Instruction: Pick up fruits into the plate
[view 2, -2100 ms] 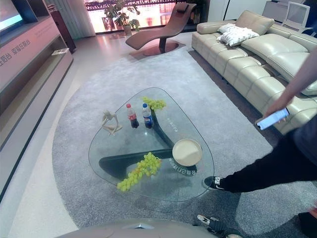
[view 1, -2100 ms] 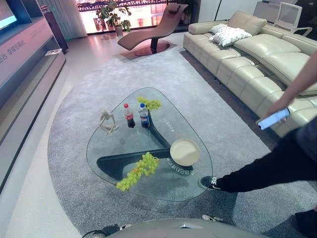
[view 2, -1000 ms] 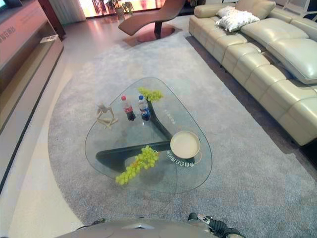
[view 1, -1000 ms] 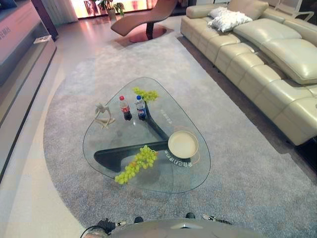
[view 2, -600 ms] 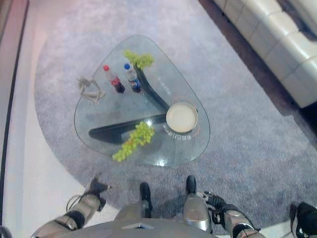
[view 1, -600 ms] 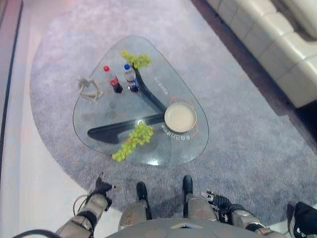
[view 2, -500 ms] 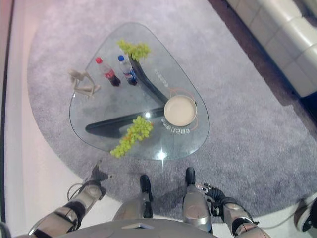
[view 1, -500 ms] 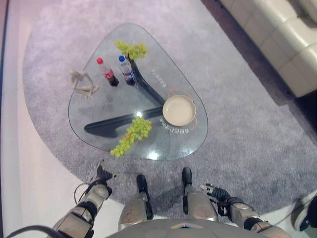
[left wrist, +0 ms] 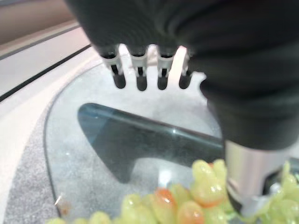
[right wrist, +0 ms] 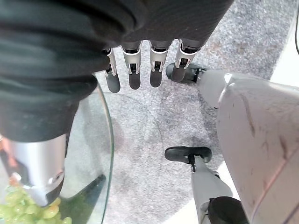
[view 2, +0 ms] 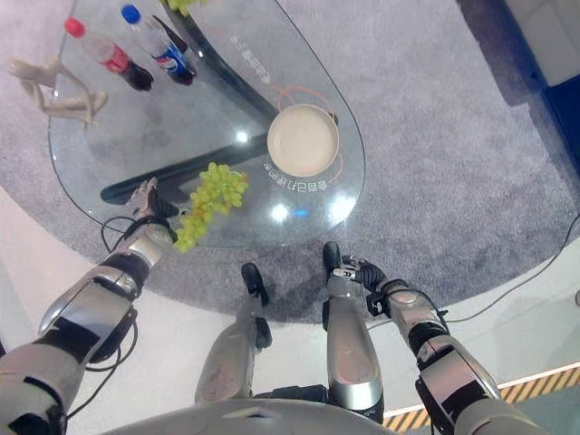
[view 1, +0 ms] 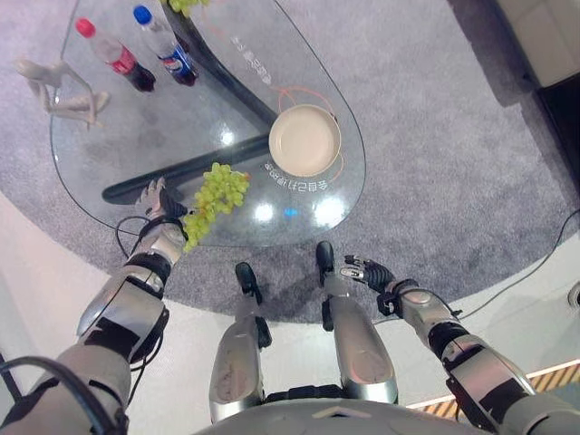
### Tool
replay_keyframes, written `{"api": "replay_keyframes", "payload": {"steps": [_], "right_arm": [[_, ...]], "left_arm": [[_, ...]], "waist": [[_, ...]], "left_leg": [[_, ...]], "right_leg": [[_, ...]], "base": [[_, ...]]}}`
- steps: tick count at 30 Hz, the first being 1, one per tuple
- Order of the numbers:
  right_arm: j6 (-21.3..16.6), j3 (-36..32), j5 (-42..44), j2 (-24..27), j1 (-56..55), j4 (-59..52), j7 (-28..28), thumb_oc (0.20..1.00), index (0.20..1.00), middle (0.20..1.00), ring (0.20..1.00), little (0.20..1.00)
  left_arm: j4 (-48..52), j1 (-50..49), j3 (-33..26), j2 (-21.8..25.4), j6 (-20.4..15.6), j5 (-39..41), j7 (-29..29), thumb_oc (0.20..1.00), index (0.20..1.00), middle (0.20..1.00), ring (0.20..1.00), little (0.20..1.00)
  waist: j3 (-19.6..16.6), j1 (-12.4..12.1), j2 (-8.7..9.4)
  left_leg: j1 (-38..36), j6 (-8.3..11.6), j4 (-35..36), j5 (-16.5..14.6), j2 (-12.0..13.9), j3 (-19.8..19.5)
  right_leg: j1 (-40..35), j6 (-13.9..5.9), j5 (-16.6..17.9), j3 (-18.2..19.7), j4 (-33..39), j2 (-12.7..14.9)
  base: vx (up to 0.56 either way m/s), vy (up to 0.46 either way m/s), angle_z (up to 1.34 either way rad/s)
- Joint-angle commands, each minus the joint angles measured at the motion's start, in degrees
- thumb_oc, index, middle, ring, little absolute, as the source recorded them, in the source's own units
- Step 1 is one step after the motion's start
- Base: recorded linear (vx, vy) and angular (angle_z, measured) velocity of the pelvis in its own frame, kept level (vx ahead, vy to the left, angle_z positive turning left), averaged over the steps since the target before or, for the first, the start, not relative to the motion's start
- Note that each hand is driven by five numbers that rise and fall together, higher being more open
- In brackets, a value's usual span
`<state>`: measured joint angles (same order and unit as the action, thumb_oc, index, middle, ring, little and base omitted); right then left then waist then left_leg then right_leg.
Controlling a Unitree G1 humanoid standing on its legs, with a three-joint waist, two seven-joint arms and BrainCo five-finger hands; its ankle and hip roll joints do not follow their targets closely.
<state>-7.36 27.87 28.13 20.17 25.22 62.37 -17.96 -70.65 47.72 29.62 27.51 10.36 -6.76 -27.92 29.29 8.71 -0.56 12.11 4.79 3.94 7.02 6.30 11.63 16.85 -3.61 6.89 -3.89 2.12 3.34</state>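
My left hand [view 1: 156,201] open, fingers straight, beside grapes [view 1: 210,199] on glass table [view 1: 299,217]; plate [view 1: 304,140] near. Grapes soft, loose: cradle bunch near stem. Right hand [view 1: 362,270] relaxed, low.

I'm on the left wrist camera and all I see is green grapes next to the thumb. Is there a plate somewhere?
Observer: Yes. A round cream plate sits empty on the glass table, to the right of the grapes.
Operator: Where's the other hand?
Observer: The right hand hangs over the carpet, off the table's near edge, with its fingers straight and nothing in it.
Operator: Any more fruit?
Observer: A second green bunch peeks in at the far side, past two bottles.
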Motion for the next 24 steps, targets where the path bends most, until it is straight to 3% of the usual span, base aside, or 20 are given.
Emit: {"api": "replay_keyframes", "payload": {"steps": [1, 11, 24], "right_arm": [[0.6, 0.3, 5.7, -1.0, 0.2, -1.5, -0.4, 1.000, 1.000, 1.000, 1.000, 1.000], [-0.3, -2.4, 15.4, -2.9, -0.7, -3.7, 2.0, 1.000, 1.000, 1.000, 1.000, 1.000], [-1.0, -4.2, 21.2, -3.6, -0.4, -6.1, 1.4, 1.000, 1.000, 1.000, 1.000, 1.000]], "left_arm": [[-3.2, 2.9, 1.4, 3.7, 3.0, -2.1, -3.2, 1.000, 1.000, 1.000, 1.000, 1.000], [-5.3, 9.8, 2.2, 4.0, 5.6, -0.7, -3.3, 1.000, 1.000, 1.000, 1.000, 1.000], [-10.9, 12.9, 4.3, 1.7, 9.8, -1.6, -4.0, 1.000, 1.000, 1.000, 1.000, 1.000]], "waist": [[0.5, 0.1, 3.87], [0.5, 1.8, 4.96], [0.5, 3.7, 6.82]], "left_leg": [[5.9, -0.54, -4.1, 0.7, -3.1, -2.7], [13.8, 0.21, -6.0, 1.3, -2.6, -2.7], [19.9, 1.09, -6.7, 2.1, -1.3, -2.4]], "right_leg": [[6.5, 0.22, 1.0, 2.3, -5.6, -2.6], [14.4, 0.20, 1.1, 2.3, -7.9, -3.3], [20.5, -0.02, 2.1, 2.6, -8.5, -3.7]], "base": [[-0.06, -0.085, 0.04], [-0.03, -0.041, 0.01], [0.00, -0.002, 0.00]]}}
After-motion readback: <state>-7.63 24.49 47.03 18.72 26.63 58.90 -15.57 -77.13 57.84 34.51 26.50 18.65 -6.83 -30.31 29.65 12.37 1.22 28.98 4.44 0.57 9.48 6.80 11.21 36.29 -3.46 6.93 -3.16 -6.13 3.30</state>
